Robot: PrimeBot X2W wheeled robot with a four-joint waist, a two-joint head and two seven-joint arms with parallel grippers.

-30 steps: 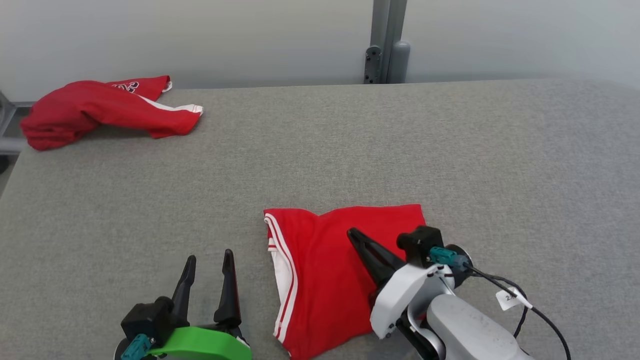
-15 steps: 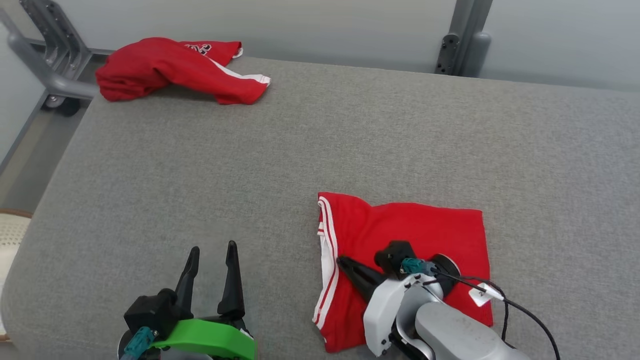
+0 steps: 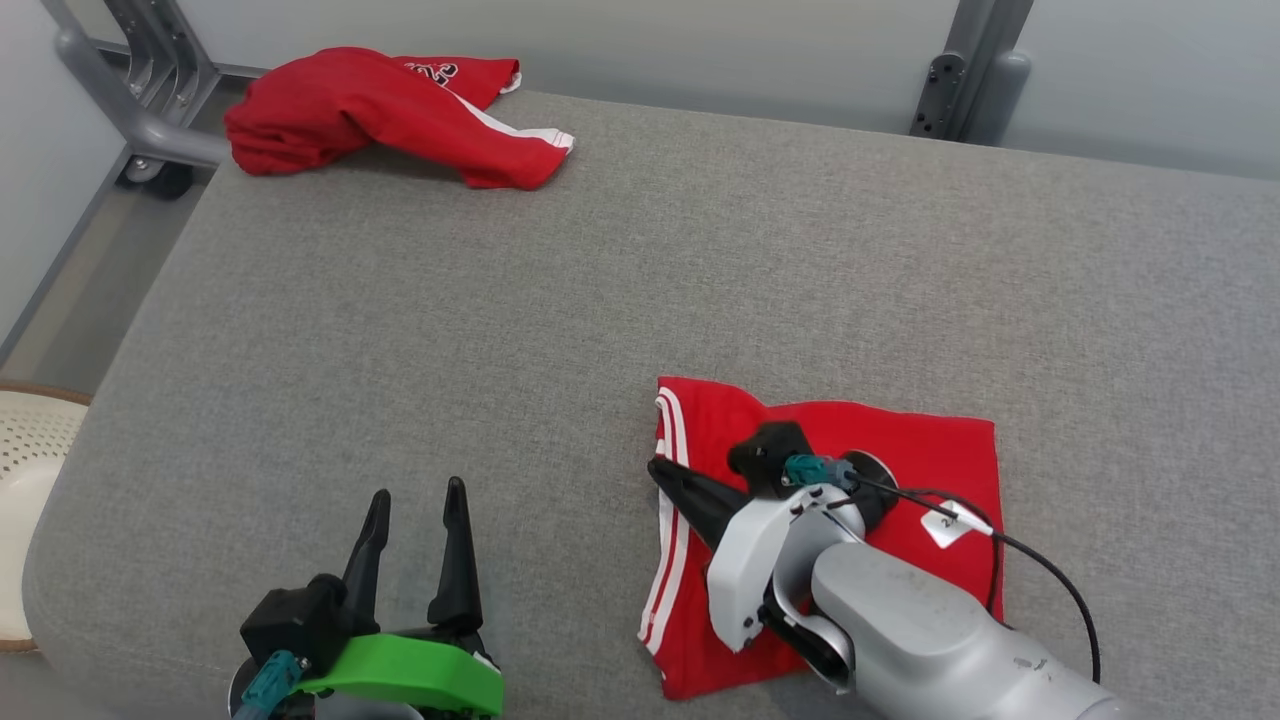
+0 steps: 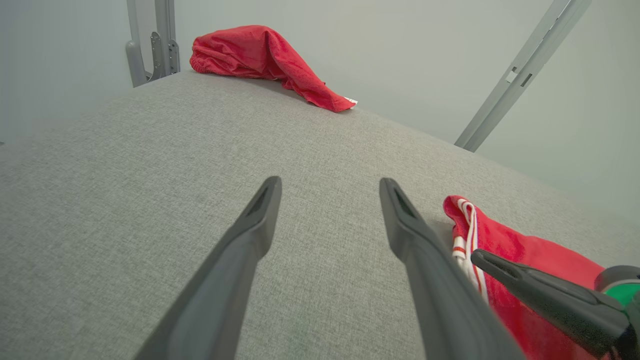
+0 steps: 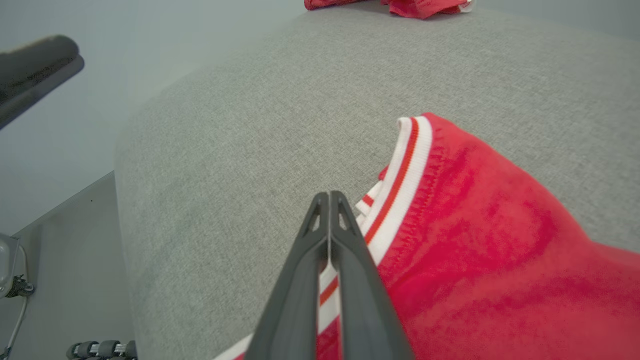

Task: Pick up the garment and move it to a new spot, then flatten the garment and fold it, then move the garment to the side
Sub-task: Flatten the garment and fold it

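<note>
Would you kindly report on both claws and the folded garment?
Left claw open over table. Right claw shut, tips at striped edge of folded garment. Second red garment far corner, not obstructing.

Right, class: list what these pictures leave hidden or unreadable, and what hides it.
- Head view: the right arm covers the middle of the folded red garment.
- Head view: lettering on the crumpled red garment is partly folded under.
- Head view: print on the white label is too small.
- Head view: the left edge cuts off the cream perforated object.
</note>
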